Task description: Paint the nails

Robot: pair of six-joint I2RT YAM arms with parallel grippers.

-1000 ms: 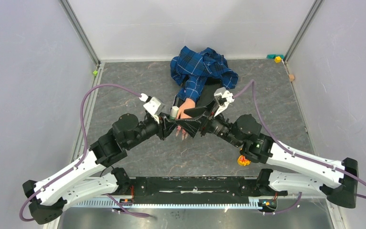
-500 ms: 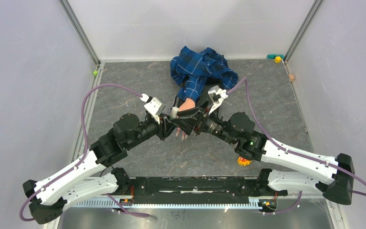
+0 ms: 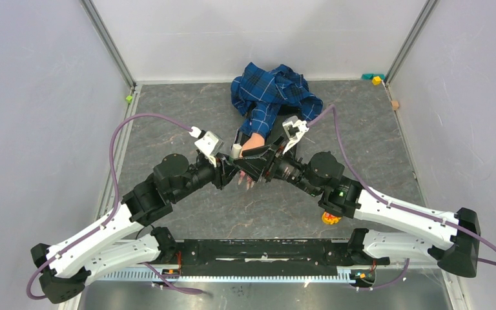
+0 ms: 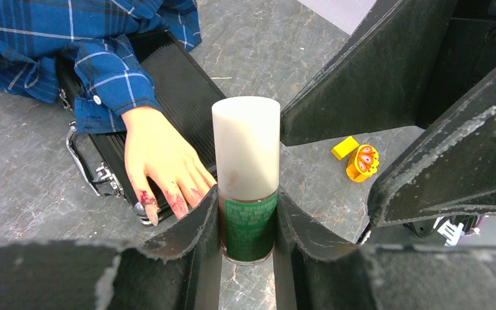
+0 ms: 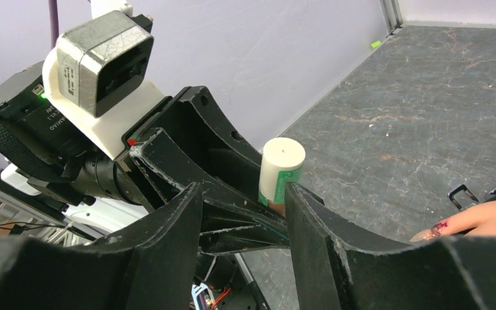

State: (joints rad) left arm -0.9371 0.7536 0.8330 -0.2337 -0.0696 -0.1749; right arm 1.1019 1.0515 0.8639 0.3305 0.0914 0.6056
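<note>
The left pincer (image 4: 247,216) is clamping a small bottle (image 4: 245,161) with a white cap and a green label, holding it upright. The right pincer (image 5: 242,194) is pointing at it from the opposite side with its 2 fingers spread apart. The bottle's cap is showing in the gap between them, and contact cannot be told. Just beside the bottle, a pale mannequin hand (image 4: 158,152) in a blue plaid sleeve (image 4: 103,84) is lying palm down on a black ribbed case (image 4: 174,84). The nails (image 4: 150,212), pointed and smeared pink-red, are resting at the case's edge. A small yellow toy (image 4: 361,161) is sitting on the grey marbled bench (image 3: 374,142), well apart from the hand.
</note>
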